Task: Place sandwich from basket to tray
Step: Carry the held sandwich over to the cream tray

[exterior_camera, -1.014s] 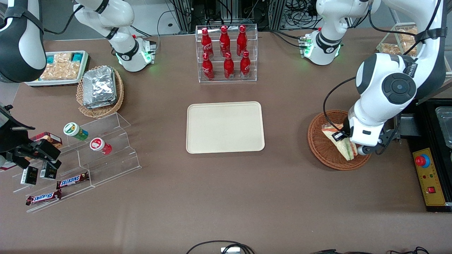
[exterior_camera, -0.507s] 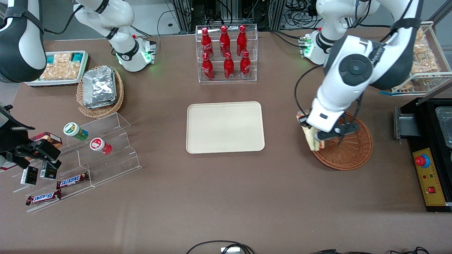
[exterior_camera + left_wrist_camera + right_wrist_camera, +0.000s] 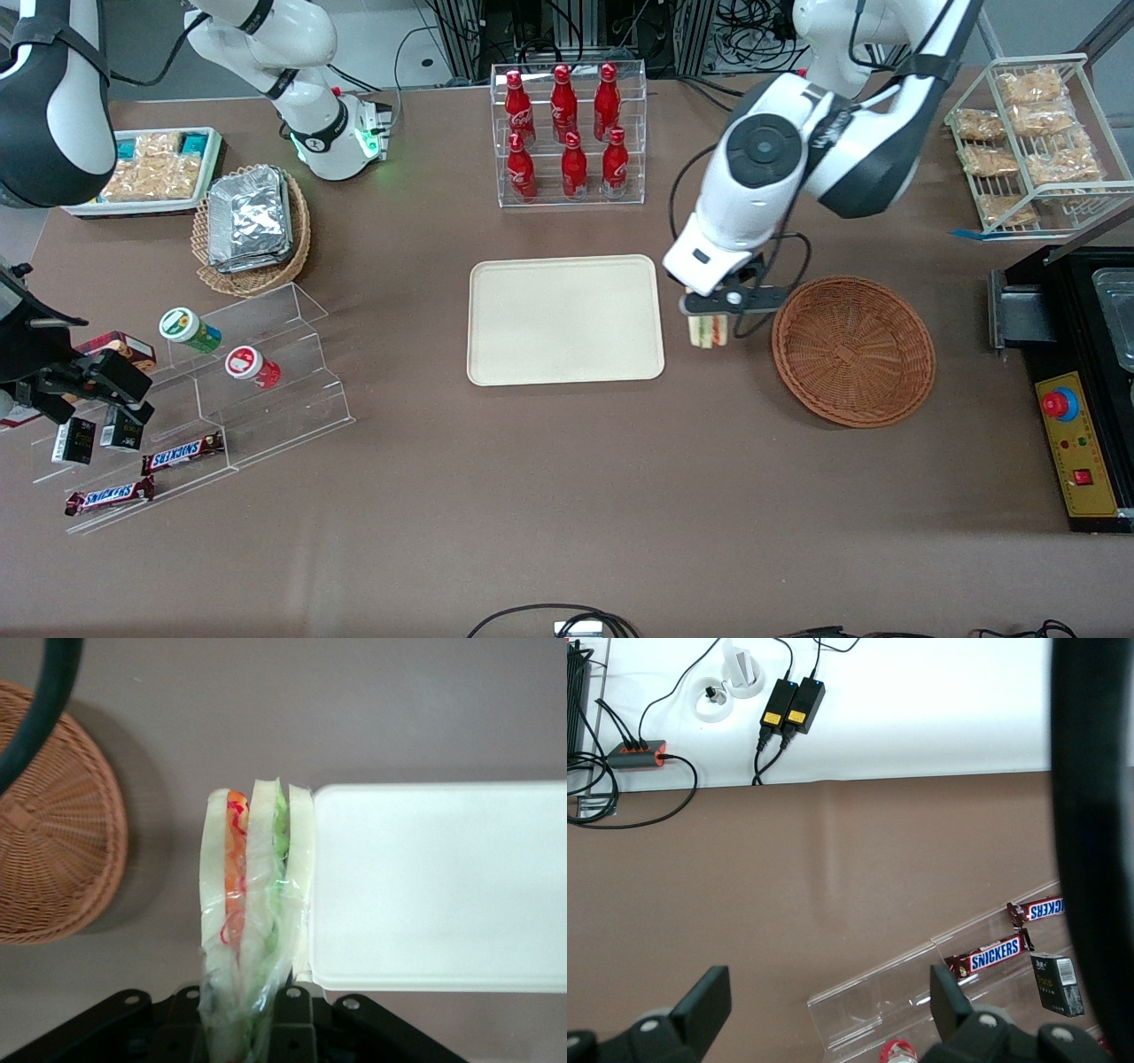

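gripper [image 3: 709, 321] clamped, pointing down

Gripper [image 3: 709, 321] no longer over the basket [image 3: 853, 350]; now above bare table [image 3: 567, 496], between basket and tray [image 3: 564, 320]. Sandwich [image 3: 707, 330] gone from the basket, now hanging clamped in the fingers [image 3: 297, 997], just beside the tray rim. Basket fully exposed. Wire rack of snack packs [image 3: 1032, 142] at the working arm's end uncovered.
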`<state>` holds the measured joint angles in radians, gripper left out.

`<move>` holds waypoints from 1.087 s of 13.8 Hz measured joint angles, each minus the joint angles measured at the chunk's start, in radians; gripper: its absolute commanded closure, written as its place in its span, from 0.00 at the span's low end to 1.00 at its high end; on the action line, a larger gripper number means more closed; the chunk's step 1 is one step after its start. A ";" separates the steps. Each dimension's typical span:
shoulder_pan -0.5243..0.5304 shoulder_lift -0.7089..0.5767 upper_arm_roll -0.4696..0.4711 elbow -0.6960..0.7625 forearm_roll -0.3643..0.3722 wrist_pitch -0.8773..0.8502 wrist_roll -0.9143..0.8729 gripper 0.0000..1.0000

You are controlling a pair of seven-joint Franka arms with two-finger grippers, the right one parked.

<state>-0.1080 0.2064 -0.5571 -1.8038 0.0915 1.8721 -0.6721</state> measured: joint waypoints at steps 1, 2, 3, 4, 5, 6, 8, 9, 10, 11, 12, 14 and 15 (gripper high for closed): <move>-0.025 0.019 -0.002 -0.001 0.013 0.002 0.000 1.00; -0.052 0.043 -0.003 -0.001 0.028 0.014 -0.001 1.00; -0.078 0.065 -0.004 0.000 0.035 0.036 -0.010 1.00; -0.105 0.088 -0.004 -0.001 0.043 0.060 -0.028 1.00; -0.129 0.109 -0.004 -0.001 0.061 0.076 -0.053 1.00; -0.152 0.130 -0.004 0.000 0.088 0.088 -0.089 1.00; -0.192 0.180 -0.004 0.000 0.133 0.125 -0.164 1.00; -0.206 0.210 -0.004 -0.001 0.151 0.144 -0.187 1.00; -0.216 0.240 -0.004 -0.001 0.165 0.159 -0.205 1.00; -0.221 0.269 -0.004 0.000 0.174 0.175 -0.218 1.00; -0.223 0.295 -0.004 0.000 0.180 0.186 -0.226 1.00; -0.226 0.336 -0.004 0.001 0.192 0.199 -0.233 1.00; -0.229 0.352 -0.004 0.001 0.199 0.203 -0.238 0.99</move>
<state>-0.3369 0.5583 -0.5608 -1.8031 0.2903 2.0754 -0.9102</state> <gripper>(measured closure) 0.815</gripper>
